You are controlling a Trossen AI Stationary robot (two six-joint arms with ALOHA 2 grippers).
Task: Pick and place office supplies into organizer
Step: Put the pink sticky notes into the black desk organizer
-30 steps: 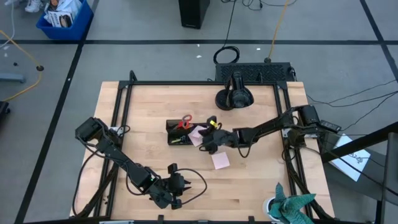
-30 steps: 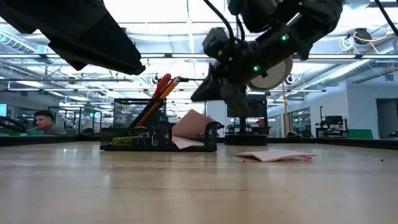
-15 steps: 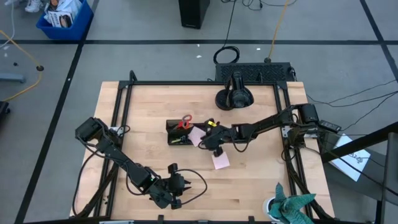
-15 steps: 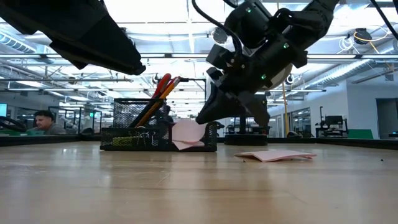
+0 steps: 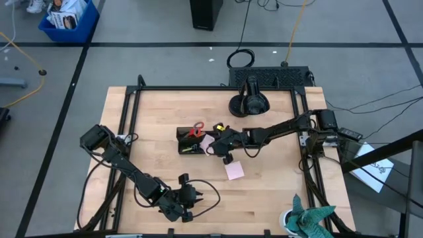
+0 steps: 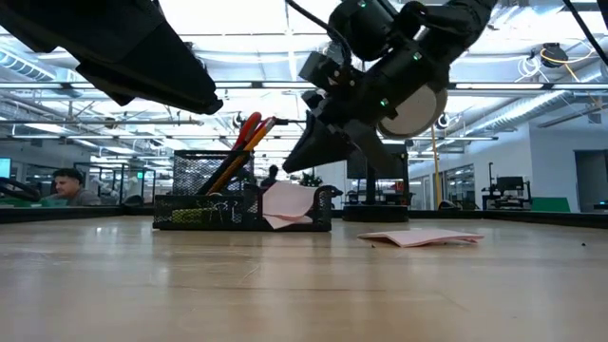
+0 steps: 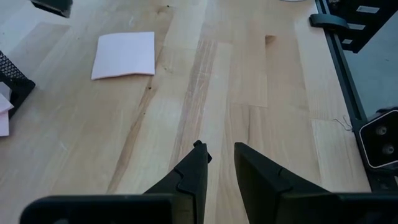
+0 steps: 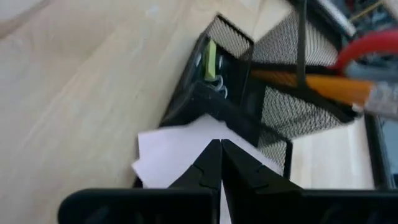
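Though partly hidden, scissors point(image 5: 196, 129) in organizer point(image 5: 188, 143)

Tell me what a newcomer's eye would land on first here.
The right gripper hangs just over a pink sheet that leans in the right end of the black mesh organizer at mid-table. Red scissors and orange pencils stick up from the organizer. Another pink sheet lies flat on the wood nearby, and the left gripper waits near the front edge.

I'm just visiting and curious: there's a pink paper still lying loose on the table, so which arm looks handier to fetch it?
The right arm, probably. Its pincer hovers by the organizer, close to the loose pink sheet. The left pincer waits farther off, near the table's front edge.
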